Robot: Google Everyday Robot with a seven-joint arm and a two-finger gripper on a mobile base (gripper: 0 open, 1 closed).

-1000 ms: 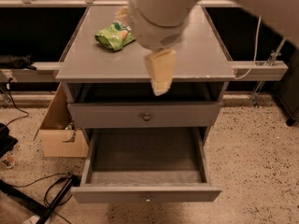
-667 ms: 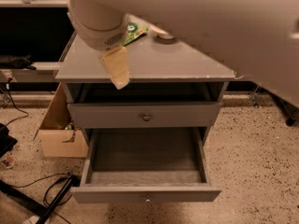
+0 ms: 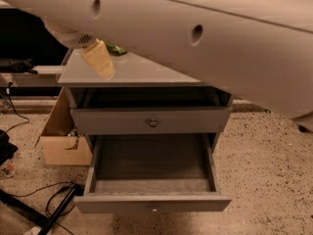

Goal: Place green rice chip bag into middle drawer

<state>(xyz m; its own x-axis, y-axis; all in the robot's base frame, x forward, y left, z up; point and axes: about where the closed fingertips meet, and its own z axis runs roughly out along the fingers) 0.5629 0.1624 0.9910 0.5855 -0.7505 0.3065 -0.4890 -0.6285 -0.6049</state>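
Note:
The green rice chip bag (image 3: 116, 48) lies on the grey cabinet top (image 3: 146, 75) at the back left; only a small green sliver shows under my arm. My gripper (image 3: 99, 60) shows as a pale tan tip hanging over the left part of the cabinet top, just left of and in front of the bag. Whether it touches the bag cannot be told. The middle drawer (image 3: 151, 202) is pulled wide open below, and its dark inside holds nothing.
My large white arm (image 3: 205, 38) crosses the whole upper view and hides the back of the cabinet top. The top drawer (image 3: 153, 123), with a round knob, stands slightly open. A cardboard box (image 3: 63, 141) sits left of the cabinet. Cables (image 3: 54, 204) lie on the floor.
My arm has swung left and closer to the camera and now covers most of the bag. The gripper has moved from the cabinet's centre front to its left side.

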